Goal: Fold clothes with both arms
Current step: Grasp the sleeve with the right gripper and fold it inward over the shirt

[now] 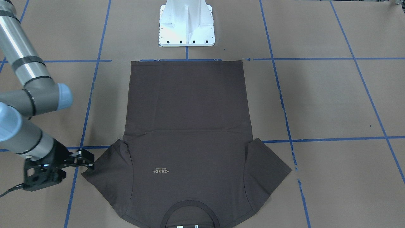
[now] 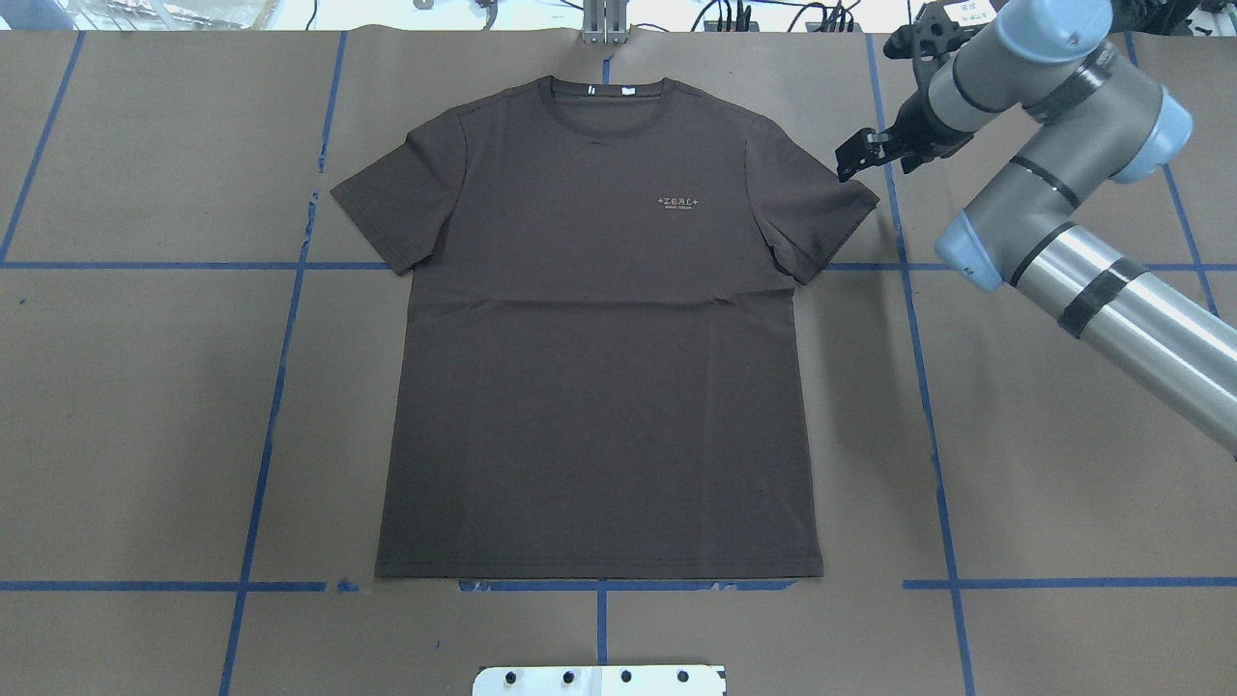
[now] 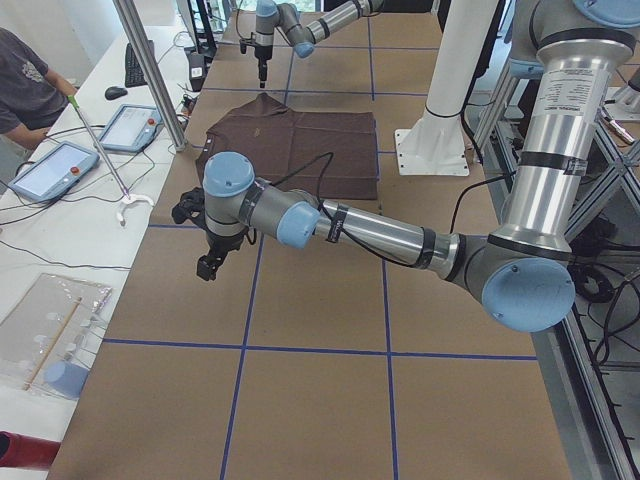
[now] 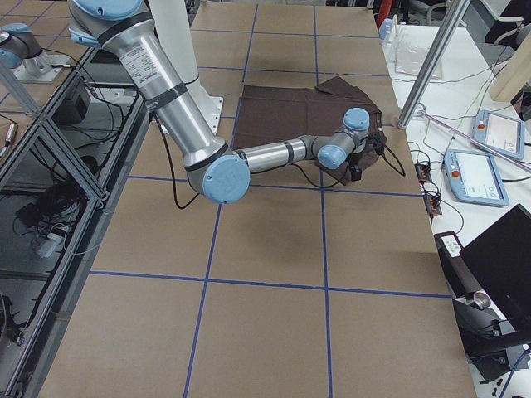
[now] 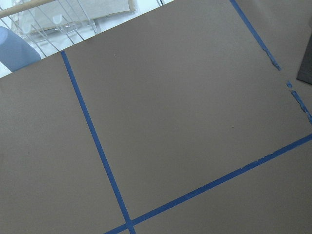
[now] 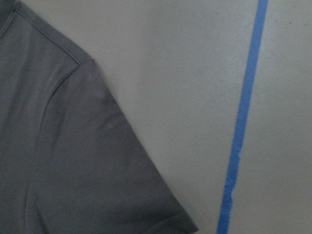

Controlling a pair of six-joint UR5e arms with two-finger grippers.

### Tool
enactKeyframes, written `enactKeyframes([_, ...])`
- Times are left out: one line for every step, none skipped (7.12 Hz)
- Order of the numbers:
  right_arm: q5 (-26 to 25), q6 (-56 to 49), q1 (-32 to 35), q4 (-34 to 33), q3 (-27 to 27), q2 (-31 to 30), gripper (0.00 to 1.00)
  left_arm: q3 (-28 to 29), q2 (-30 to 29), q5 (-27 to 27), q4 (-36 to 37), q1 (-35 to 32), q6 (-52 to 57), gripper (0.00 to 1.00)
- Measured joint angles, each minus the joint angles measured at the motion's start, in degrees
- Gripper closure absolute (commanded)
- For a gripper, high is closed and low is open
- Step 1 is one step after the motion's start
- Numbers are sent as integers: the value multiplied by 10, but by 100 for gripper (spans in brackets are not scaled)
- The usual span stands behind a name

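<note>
Well, the shirt [image 2: 599, 387] lies flat, front up. Just beside one sleeve [image 2: 821, 208] is the right gripper [image 2: 852, 162], the left gripper [image 3: 210, 265] well apart; both are open.

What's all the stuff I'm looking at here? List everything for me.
T-shirt: one, dark brown, flat mid-table, collar away from the robot.
Table: one, brown, crossed by blue tape lines.
Base: one, white, near the shirt's hem.
Tablets: two, grey, on the side bench.
Person: one, dark shirt, at the bench.
Arms: two, silver with blue caps; right arm, left arm.
Grippers: two, black; right gripper beside a sleeve, left gripper over bare table.
</note>
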Motion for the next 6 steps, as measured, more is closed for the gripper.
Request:
enactKeyframes([-15,11,-12,11,-12,3,1,0,-3,0,0,0,0,0])
enactKeyframes([-21,15,-17,14,-20,3,1,-1,-5,0,0,0,0,0])
enactKeyframes([-23,16,-18,14,-28,2,5,-2,-6,-1,1,0,0,0])
enactKeyframes([-24,15,-18,14,-35,0,21,-3,-6,-7,1,0,0,0])
enactKeyframes([-24,15,-19,14,-39,0,43,-3,-7,-15,2,0,0,0])
enactKeyframes([-25,15,-19,13,-41,1,66,-2,-7,-20,2,0,0,0])
